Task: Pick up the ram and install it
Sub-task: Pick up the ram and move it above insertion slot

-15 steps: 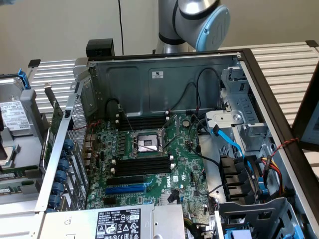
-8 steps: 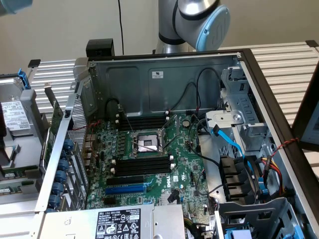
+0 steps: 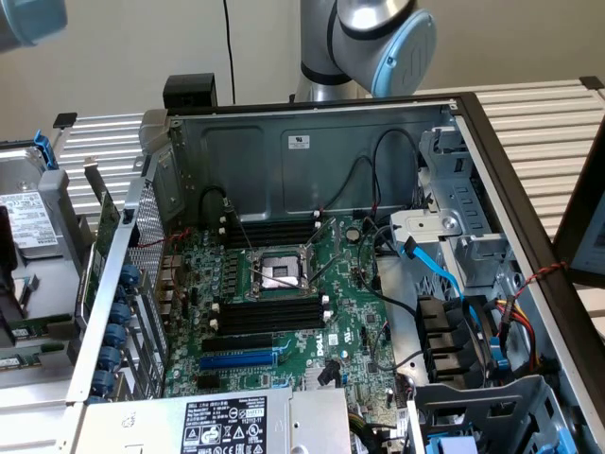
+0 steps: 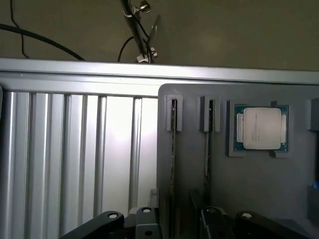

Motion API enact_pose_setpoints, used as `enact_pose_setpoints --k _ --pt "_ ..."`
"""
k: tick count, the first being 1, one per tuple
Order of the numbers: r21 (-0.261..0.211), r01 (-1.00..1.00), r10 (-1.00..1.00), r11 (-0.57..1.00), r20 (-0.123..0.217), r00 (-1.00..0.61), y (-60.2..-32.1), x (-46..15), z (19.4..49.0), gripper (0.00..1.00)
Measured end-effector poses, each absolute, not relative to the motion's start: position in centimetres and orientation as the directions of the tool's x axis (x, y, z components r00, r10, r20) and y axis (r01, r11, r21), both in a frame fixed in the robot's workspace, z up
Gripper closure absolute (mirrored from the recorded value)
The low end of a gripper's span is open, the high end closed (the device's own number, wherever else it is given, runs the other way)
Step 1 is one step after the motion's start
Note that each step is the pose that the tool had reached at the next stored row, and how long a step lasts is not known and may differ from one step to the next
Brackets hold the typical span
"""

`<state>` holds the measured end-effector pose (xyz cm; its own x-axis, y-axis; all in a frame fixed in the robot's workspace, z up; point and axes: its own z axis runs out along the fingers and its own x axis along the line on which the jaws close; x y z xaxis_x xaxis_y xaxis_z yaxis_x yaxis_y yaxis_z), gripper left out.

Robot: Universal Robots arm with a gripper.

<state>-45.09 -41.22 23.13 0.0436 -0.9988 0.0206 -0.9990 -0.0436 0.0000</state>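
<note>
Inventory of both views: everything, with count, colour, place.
ram sticks: 2, dark, edge-on, standing in tray slots
processor chip: 1, silver on green, in a tray pocket
tray: 1, grey, on the slatted table
slatted table: 1, silver
computer case: 1, grey, open
motherboard: 1, green, inside the case
memory slots: two banks, black with white clips, either side of the processor socket
expansion slot: 1, blue, beside the nearer bank
cables: blue, on the exterior view's right of the board
robot arm: 1, grey with blue cap, behind the case
end effector: 1, black, open, by the ram sticks
</note>
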Motion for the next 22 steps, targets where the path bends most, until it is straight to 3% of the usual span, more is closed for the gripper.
enact_pose_setpoints --k 22 --pt "-0.004 -0.999 -0.999 -0.049 0.021 0.049 -41.3 -45.1 20.7 0.64"
